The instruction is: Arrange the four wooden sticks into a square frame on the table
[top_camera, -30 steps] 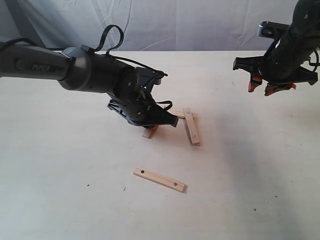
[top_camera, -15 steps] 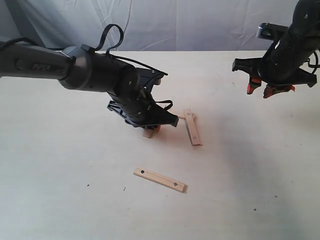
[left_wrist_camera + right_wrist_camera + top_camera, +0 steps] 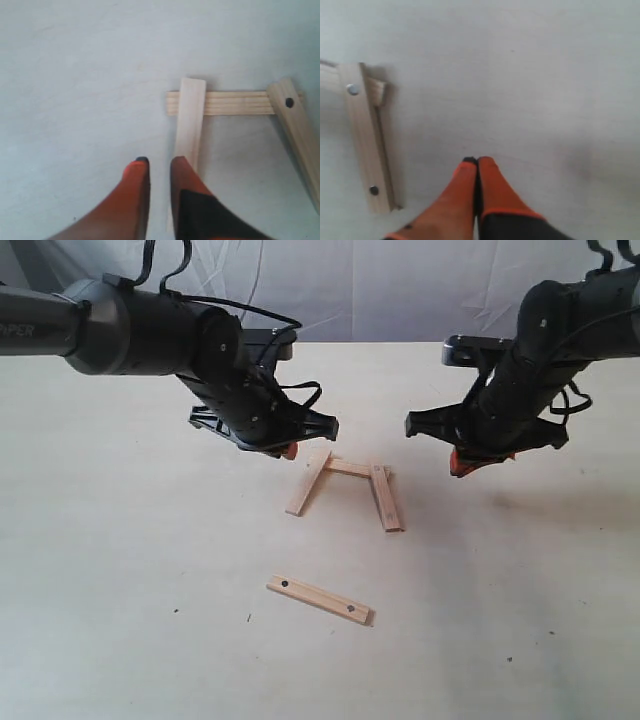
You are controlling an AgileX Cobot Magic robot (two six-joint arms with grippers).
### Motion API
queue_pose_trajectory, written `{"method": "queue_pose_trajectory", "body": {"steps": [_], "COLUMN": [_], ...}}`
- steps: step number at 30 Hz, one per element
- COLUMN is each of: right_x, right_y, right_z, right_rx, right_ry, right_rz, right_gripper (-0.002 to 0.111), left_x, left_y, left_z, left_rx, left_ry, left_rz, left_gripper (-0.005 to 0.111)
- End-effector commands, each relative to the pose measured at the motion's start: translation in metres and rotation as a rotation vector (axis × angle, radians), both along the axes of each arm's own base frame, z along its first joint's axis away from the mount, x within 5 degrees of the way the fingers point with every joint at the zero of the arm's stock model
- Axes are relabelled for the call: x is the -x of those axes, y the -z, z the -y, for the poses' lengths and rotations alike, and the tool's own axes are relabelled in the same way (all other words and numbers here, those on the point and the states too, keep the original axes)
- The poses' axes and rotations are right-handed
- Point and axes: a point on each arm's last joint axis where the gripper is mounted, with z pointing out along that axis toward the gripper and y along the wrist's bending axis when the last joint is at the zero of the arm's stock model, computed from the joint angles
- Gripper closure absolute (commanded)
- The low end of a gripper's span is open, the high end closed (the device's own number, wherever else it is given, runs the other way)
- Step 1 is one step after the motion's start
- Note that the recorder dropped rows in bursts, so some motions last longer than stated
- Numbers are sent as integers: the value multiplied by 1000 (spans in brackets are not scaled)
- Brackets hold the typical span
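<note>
Three sticks (image 3: 350, 468): laid as an open U, mid-desk (image 3: 120, 570); splayed stick (image 3: 308, 482) on the left.
Fourth stick (image 3: 318, 599): loose, nearer, well apart.
Left fingers (image 3: 135, 185): narrowly parted, nothing held, over the splayed stick.
Right fingers (image 3: 492, 185): closed, empty.
Risk: the U could be scattered if brushed while the fourth stick is fitted.

Only a pale grey-white cloth backdrop (image 3: 380, 290) here, hung up behind the far edge of the worktop (image 3: 120, 640). Pretty wrinkled, with creases and folds slanting all over it. Runs the full width, from far left corner to far right corner. Goes a bit darker and greyer over by the far left corner. Shows up in the exterior view only.
</note>
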Motion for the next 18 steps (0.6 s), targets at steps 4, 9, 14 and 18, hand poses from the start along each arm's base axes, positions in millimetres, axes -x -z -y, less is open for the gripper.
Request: {"method": "queue_pose_trajectory", "body": {"steps": [4,9,14,18], "right_x": [2,0,0,-1], "right_y": [21,32,32,32], "right_z": [-15,-19,-23,-23], "right_rx": [-4,-43,-84,-85], "right_ry": [-28,-4,-31,-28], "right_rz": [-27,-52,-42,-31], "right_gripper": [109,109,109,109], "left_x": [6,4,4,4], "left_y": [4,19,34,39], "left_z": [5,0,1,1], "left_rx": [100,140,130,128], "left_ry": [59,69,78,74], "left_rz": [-20,-81,-113,-122], "left_gripper": [107,107,107,107]}}
